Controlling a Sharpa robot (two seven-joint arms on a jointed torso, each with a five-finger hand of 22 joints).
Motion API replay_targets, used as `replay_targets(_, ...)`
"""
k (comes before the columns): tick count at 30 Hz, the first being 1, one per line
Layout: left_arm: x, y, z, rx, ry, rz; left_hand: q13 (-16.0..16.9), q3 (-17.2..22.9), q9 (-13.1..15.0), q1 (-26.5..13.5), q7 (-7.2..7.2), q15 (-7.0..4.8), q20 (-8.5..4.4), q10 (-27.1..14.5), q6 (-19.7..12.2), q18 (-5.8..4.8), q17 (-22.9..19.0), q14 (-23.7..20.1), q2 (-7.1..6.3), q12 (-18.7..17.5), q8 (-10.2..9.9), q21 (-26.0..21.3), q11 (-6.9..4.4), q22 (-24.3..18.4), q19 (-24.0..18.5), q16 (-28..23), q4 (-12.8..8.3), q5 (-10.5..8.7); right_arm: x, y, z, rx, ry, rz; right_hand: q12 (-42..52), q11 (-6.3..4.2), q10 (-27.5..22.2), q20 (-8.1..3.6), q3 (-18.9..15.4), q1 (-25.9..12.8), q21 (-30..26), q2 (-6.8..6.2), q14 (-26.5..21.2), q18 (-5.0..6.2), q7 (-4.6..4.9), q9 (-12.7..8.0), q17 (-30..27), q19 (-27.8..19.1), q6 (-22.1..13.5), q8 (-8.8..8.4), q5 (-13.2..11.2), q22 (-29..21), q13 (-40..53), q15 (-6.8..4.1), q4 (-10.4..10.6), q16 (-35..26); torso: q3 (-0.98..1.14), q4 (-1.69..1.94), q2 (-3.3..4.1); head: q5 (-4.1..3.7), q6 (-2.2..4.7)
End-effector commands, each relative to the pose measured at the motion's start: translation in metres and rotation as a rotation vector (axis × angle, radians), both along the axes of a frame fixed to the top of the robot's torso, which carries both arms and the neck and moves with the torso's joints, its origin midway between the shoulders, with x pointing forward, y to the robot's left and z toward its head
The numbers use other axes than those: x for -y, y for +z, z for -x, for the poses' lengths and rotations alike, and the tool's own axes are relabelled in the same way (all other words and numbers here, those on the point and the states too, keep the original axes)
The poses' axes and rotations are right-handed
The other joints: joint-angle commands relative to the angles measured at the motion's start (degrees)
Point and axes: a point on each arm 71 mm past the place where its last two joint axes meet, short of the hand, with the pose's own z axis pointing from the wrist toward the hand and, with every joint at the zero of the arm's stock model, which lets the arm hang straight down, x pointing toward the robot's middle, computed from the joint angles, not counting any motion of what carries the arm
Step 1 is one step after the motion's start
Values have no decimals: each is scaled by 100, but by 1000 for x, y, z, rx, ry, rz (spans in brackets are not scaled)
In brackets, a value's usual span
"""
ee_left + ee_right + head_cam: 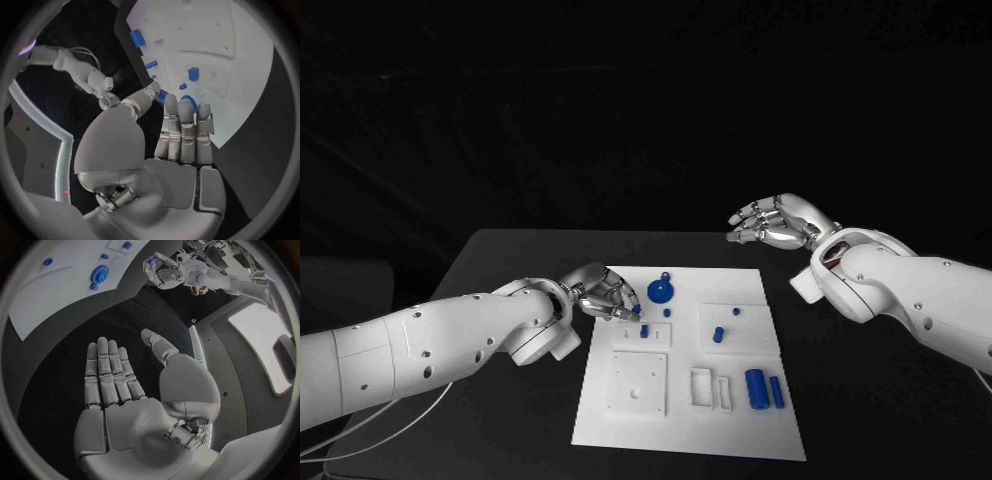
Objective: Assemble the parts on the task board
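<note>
Head view, from above the black counter (516, 250): the robot's silver left hand (603, 293) hovers at the far-left corner of the flat white plastic task board (733, 440), fingers curled downward around a small blue peg (645, 330) held at its fingertips. It already pinches the peg; the left wrist view shows its fingers (185, 122) held straight and together over the board, the peg between them and the thumb. The silver right hand (776, 223) hangs well beyond the board's far-right corner, half open and empty, as the right wrist view confirms with an open palm (119, 405).

Doing this step well likely means keeping the left hand's grip on the peg and placing it gently, so that the round blue disc with a tab (662, 291) just beside its fingertips is not knocked.

Counted on the board: one disc, about four small pegs, two upright blue cylinders (762, 389) farthest from both hands.
</note>
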Motion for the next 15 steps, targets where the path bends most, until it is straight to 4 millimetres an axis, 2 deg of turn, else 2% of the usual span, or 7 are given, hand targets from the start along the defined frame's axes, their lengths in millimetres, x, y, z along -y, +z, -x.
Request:
replay_targets(1,5,-6,3,-321,49,357,6,-74,5,-70,23,-4,-476,-60,-50,-45,-5,-69,49,-17,-52,-26,28,109,-51,-28,-15,3,-9,0,8,99,84,130,-24,-16,37,5,15,100,-28,-1,19,36,8,-10,-8,-16,23,30,21,7,-7,30,-37,-31,2,-4,0,2,89)
replay_targets(7,8,-5,2,-435,85,584,27,-292,14,-165,36,8,-461,-114,-51,-45,3,-105,227,12,-76,-43,40,106,-93,-13,-188,19,-21,-2,19,191,140,207,-35,-16,35,8,8,250,-40,-56,6,35,4,-19,-10,-29,37,39,-18,17,-9,36,-40,-41,6,-3,-1,10,186)
replay_targets(10,8,-5,0,-446,83,631,30,-331,12,-185,41,11,-457,-131,-62,-45,4,-116,282,16,-91,-57,46,101,-103,-14,-239,18,-28,-2,23,236,162,234,-35,-19,46,10,14,349,-44,-100,11,36,-4,-24,-6,-25,53,49,-41,24,-8,32,-40,-39,3,-3,-3,16,259)
replay_targets(15,11,-4,-2,-478,91,720,35,-385,13,-242,47,16,-448,-146,-72,-45,6,-126,364,29,-108,-82,51,92,-116,-12,-300,23,-40,-2,33,326,198,276,-40,-21,54,13,29,477,-51,-165,16,36,-15,-29,-1,-21,84,65,-66,30,-8,32,-41,-38,2,-9,-3,19,329)
